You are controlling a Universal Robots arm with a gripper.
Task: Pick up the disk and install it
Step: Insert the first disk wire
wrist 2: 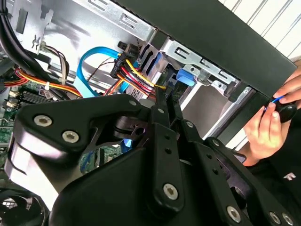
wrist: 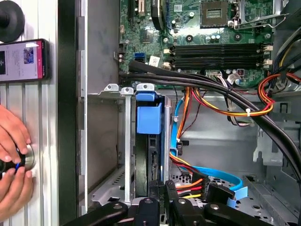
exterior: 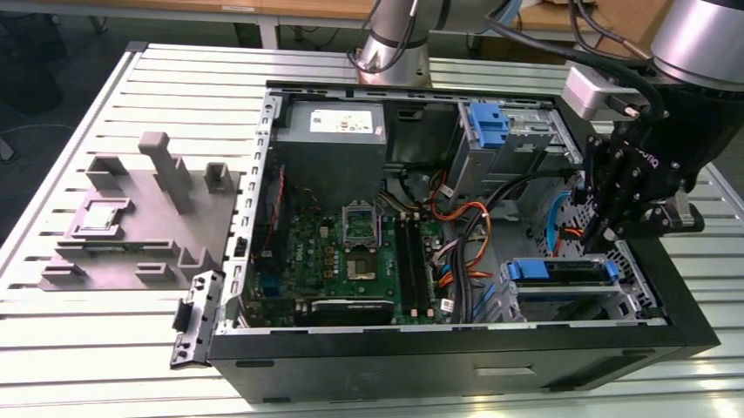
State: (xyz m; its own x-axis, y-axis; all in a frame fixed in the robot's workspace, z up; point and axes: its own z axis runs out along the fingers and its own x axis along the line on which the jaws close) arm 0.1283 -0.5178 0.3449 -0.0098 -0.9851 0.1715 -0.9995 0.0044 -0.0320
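- We find the disk (wrist: 149, 155), a flat drive in a blue plastic carrier, standing on edge in the metal drive bay (wrist: 123, 141) at lower centre of the first wrist view; in the exterior view it sits at lower right of the open case (exterior: 560, 272).
- The black gripper (exterior: 607, 233) hangs just above the disk in the exterior view, at right of frame. In the first wrist view its fingertips (wrist: 162, 190) lie at the disk's near edge, seemingly in contact.
- The fingers appear drawn close together about that edge; we cannot tell whether they clamp it.
- The black computer case (exterior: 465, 361) lies on its side, opened, on a white slatted metal table (exterior: 198, 78). It holds a green motherboard (exterior: 348, 252), a grey power supply (exterior: 331, 131), orange, red and yellow wiring (wrist: 221, 108) and a light blue flat cable (wrist: 221, 174).
- A grey plastic holder block (exterior: 128, 218) rests on the table at left of the exterior view, well apart from the case.
- A person's hands (wrist: 11, 160) hold a small black object at lower left of the first wrist view, outside the case wall. A phone (wrist: 21, 60) lies on the table above them.
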